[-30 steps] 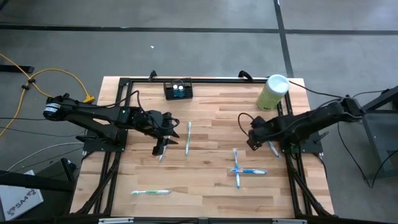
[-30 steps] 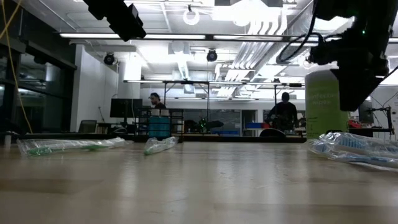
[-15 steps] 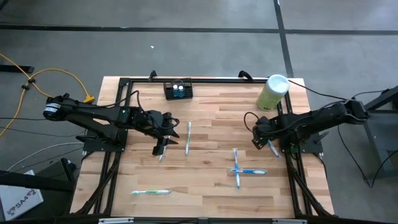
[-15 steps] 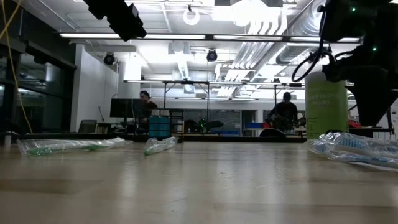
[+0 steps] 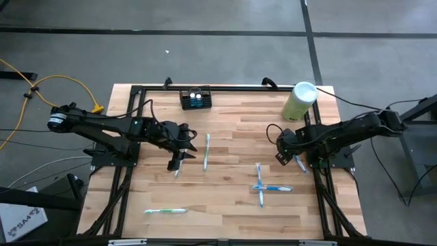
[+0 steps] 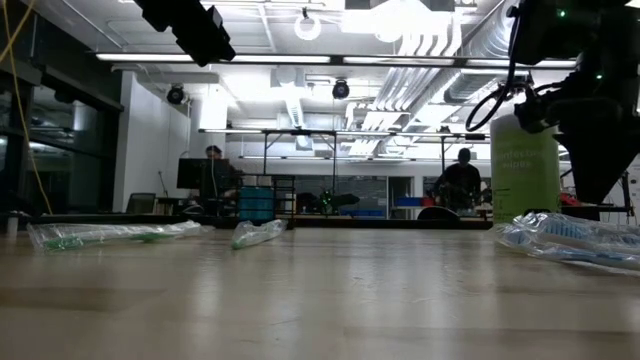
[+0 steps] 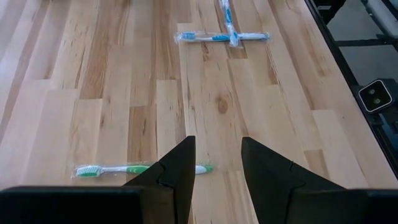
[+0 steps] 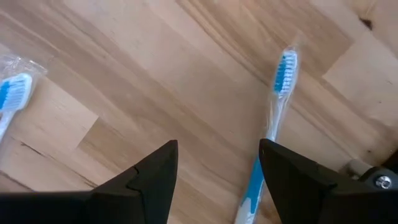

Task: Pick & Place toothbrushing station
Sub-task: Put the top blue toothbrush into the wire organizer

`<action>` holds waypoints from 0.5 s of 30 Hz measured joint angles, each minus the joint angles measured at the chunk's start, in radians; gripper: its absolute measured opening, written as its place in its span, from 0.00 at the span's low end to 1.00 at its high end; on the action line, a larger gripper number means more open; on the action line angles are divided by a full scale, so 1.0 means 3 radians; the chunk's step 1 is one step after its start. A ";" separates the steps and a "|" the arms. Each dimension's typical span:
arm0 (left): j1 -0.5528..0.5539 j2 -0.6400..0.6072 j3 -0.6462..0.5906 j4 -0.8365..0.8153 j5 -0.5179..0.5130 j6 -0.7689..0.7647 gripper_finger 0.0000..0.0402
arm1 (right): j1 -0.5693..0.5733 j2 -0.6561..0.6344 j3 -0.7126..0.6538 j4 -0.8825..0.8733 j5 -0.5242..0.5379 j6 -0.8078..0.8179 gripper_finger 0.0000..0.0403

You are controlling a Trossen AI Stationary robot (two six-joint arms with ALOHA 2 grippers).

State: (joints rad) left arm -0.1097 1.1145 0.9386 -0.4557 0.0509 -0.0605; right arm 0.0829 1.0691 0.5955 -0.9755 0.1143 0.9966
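Both our pincers, left pincer (image 7: 215, 180) and right pincer (image 8: 217, 180), hang open and empty; we might grab wrapped toothbrushes (image 8: 272, 134) instead of the station (image 5: 195, 98).

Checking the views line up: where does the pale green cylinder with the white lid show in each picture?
High view: pale green cylinder at the table's far right corner, beside the right arm.
Low view: at the right, partly behind the right arm.
Left wrist view: not in it.
Right wrist view: not in it.
Shared landmark: crossed blue toothbrushes.
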 joint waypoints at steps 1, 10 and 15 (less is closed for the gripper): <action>0.0000 0.0000 0.0000 0.0000 0.0000 0.0000 0.31 | -0.0013 0.0000 -0.0034 0.0009 0.0018 0.0000 0.54; 0.0000 0.0000 0.0000 0.0000 0.0000 0.0001 0.31 | -0.0067 0.0001 -0.0342 0.0059 0.0082 0.0077 0.54; 0.0000 0.0000 0.0000 0.0000 0.0000 0.0001 0.31 | -0.0067 0.0001 -0.0430 0.0203 0.0152 0.0180 0.54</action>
State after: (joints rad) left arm -0.1097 1.1145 0.9386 -0.4557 0.0509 -0.0601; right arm 0.0629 1.0695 0.4664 -0.9145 0.1600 1.0507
